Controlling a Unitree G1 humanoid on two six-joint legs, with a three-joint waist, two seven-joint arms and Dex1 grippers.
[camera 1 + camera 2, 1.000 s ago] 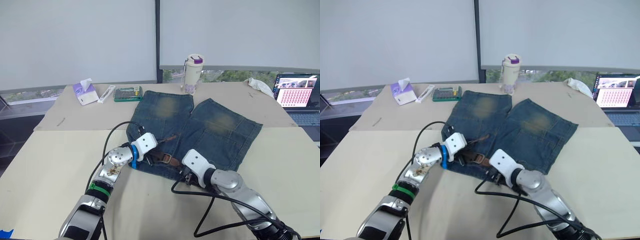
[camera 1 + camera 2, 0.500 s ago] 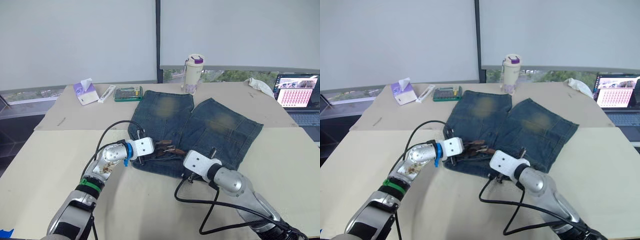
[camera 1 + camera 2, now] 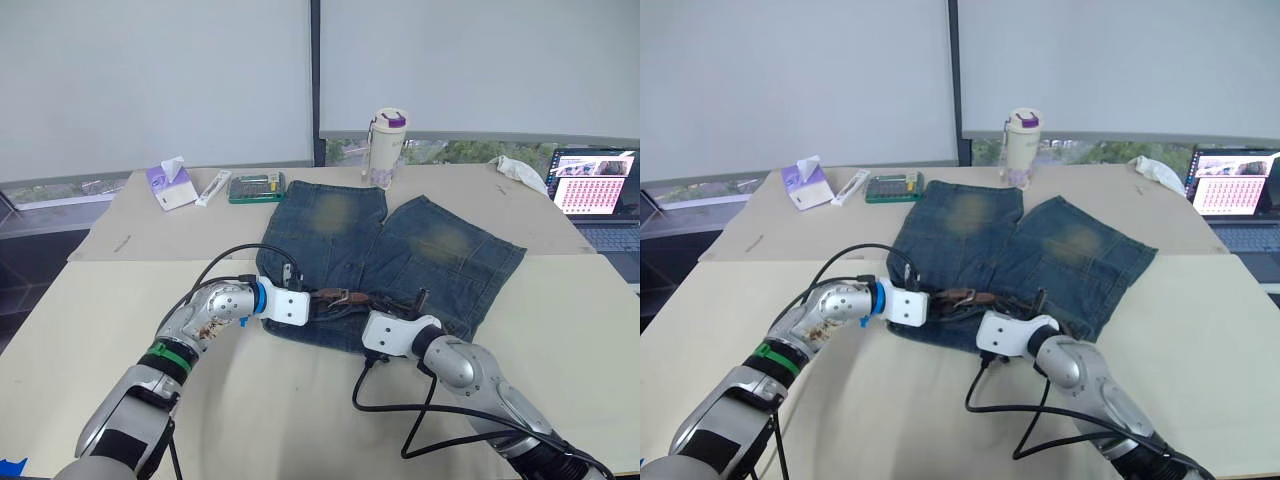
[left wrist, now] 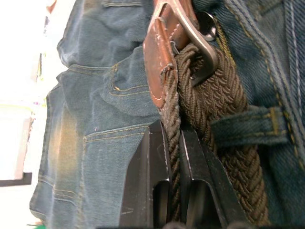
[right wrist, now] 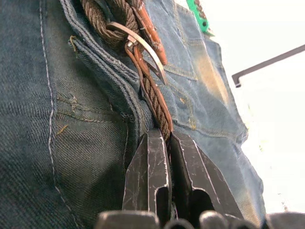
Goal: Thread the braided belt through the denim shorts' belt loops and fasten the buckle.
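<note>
At the shorts' (image 3: 390, 260) waistband, with both hands, left (image 4: 174, 157) and right (image 5: 167, 143), clamped on the belt (image 4: 209, 100) beside the buckle (image 4: 202, 40), draw the strands taut so the pin seats.

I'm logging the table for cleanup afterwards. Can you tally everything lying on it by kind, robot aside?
Clothing: 2, the denim shorts and the braided belt
Drink containers: 1, tumbler
Tissue packs: 1
Green cases: 1
White tubes: 1
Laptops: 1
White cloths: 1
Total: 8
</note>
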